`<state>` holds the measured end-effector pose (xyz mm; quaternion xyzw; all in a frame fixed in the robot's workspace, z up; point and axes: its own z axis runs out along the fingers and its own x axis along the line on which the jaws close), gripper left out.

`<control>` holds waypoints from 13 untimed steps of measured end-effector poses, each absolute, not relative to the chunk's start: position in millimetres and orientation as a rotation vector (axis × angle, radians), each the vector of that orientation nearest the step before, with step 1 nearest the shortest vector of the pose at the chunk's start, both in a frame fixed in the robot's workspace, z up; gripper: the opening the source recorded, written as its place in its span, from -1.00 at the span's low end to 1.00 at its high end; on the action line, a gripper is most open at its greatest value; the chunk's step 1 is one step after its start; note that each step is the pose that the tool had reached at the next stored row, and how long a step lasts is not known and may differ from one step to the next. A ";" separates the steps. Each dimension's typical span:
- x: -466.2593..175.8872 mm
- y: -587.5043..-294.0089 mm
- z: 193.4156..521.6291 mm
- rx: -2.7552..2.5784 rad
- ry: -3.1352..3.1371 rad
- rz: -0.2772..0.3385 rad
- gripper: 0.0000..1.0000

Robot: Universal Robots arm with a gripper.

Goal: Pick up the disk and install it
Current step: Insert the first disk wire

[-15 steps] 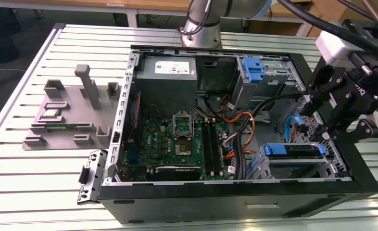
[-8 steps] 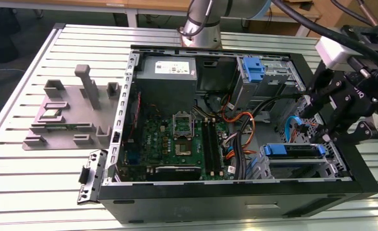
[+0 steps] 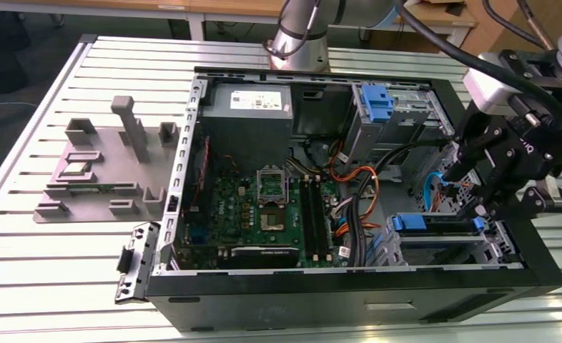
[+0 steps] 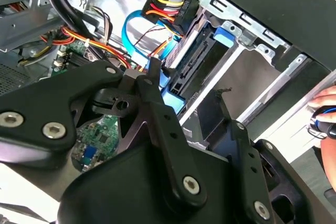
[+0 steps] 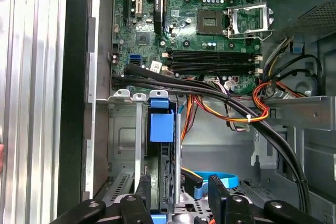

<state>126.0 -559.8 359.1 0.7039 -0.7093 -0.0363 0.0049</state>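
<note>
We see the disk [image 5: 167, 174] edge-on in its bay in the first wrist view, its label and far end hidden behind the blue carrier, while the gripper [image 3: 495, 204] in the exterior view covers the cage's upper part and a hand [image 4: 326, 109] is cut off in the second wrist view.

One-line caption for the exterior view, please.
Black arm-mounted gripper poised over blue-framed disk seated in open black computer case.
</note>
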 end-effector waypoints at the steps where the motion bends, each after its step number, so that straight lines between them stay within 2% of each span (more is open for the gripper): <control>1: 125.9 -559.8 357.3 2.204 -2.221 -0.114 0.11; 9: 126.0 -559.8 355.5 2.202 -2.219 -0.110 0.07; 10: 126.0 -559.8 355.5 2.202 -2.219 -0.110 -0.05; 11: 126.0 -559.8 355.5 2.202 -2.219 -0.110 -0.05; 13: 126.0 -559.8 355.5 2.202 -2.219 -0.110 -0.29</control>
